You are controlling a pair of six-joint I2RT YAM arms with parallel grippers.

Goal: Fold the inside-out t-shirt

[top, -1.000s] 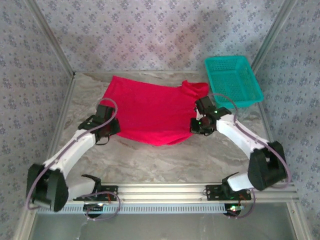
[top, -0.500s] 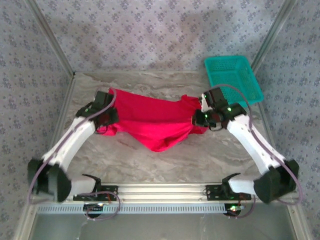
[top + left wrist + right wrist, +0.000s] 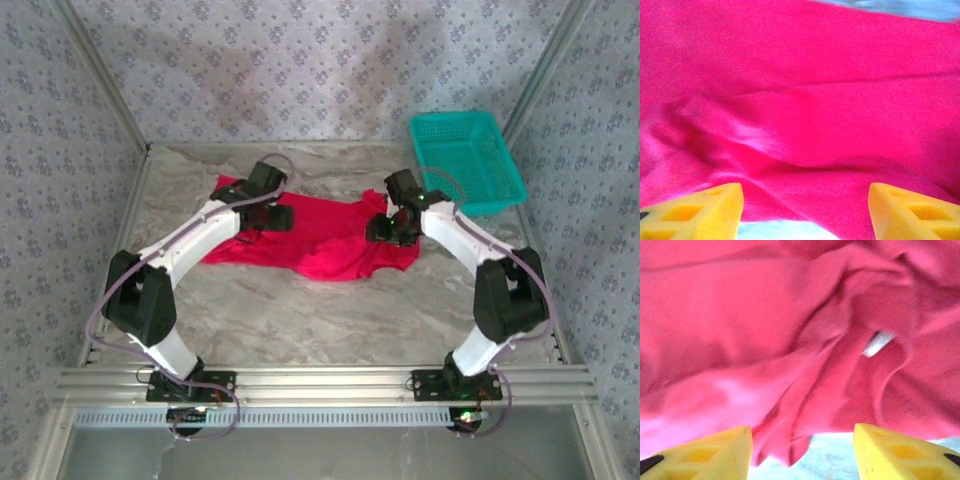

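Note:
The red t-shirt (image 3: pixel 325 245) lies in a rumpled band across the middle of the table, doubled over on itself. My left gripper (image 3: pixel 270 216) hovers over its left part. In the left wrist view this gripper (image 3: pixel 805 217) is open, its yellow fingertips (image 3: pixel 695 210) wide apart, with the t-shirt (image 3: pixel 800 100) beyond them and nothing pinched. My right gripper (image 3: pixel 386 228) hangs over the shirt's right end. In the right wrist view it (image 3: pixel 802 455) is open too, with the bunched t-shirt (image 3: pixel 765 330) and its white neck tag (image 3: pixel 878 344) ahead.
A teal mesh basket (image 3: pixel 466 160) stands at the table's back right corner, just behind the right arm. Bare marbled tabletop (image 3: pixel 330 320) stretches between the shirt and the arm bases. Patterned walls close in the back and both sides.
Both grippers carried the shirt's near edge away toward the back of the table, doubling it over. They then opened and let go of the cloth.

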